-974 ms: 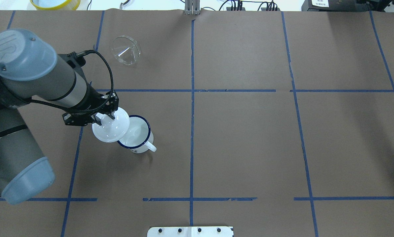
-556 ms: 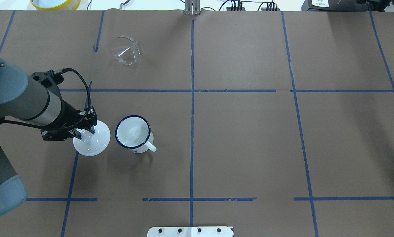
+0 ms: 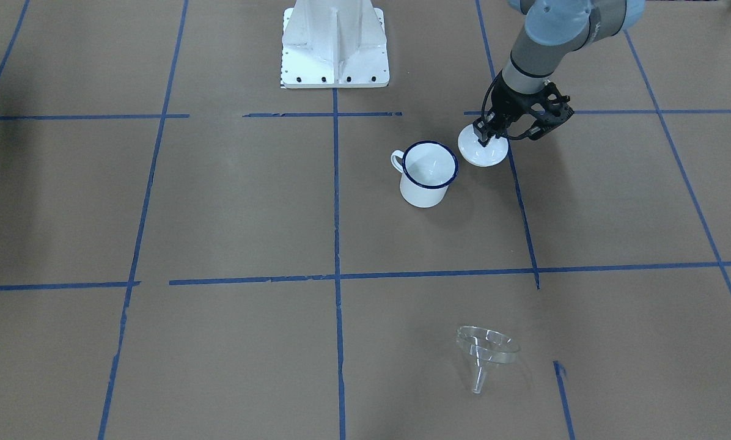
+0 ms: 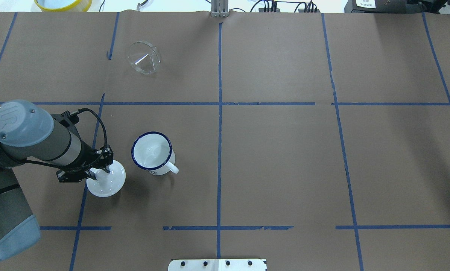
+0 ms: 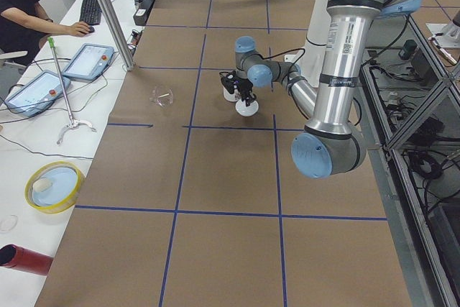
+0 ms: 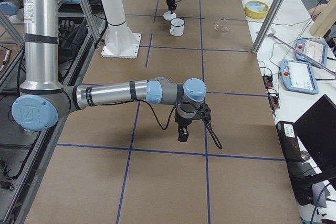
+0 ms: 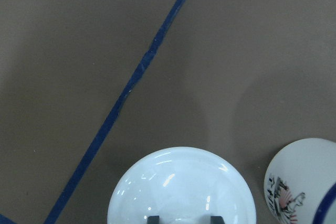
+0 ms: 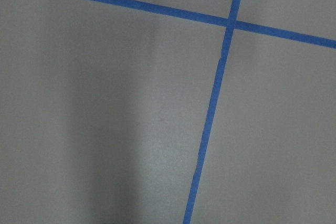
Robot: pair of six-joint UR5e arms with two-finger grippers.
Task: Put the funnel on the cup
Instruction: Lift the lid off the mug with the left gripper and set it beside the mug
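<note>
One funnel [image 4: 143,57] sideways, spout away from robot; L gripper [image 4: 99,173] gripping lid [image 4: 109,185]; R gripper [image 6: 182,136] unclear.

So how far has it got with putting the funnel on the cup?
Done: the cup stands uncovered. In hand: the left hand grips the white lid beside the cup. Left: the clear funnel lies untouched, far from the cup, yet to be fetched.

A UR mark sits on the left arm's joint cap [image 4: 5,117] — print on the cup [image 4: 151,152] illegible.
</note>
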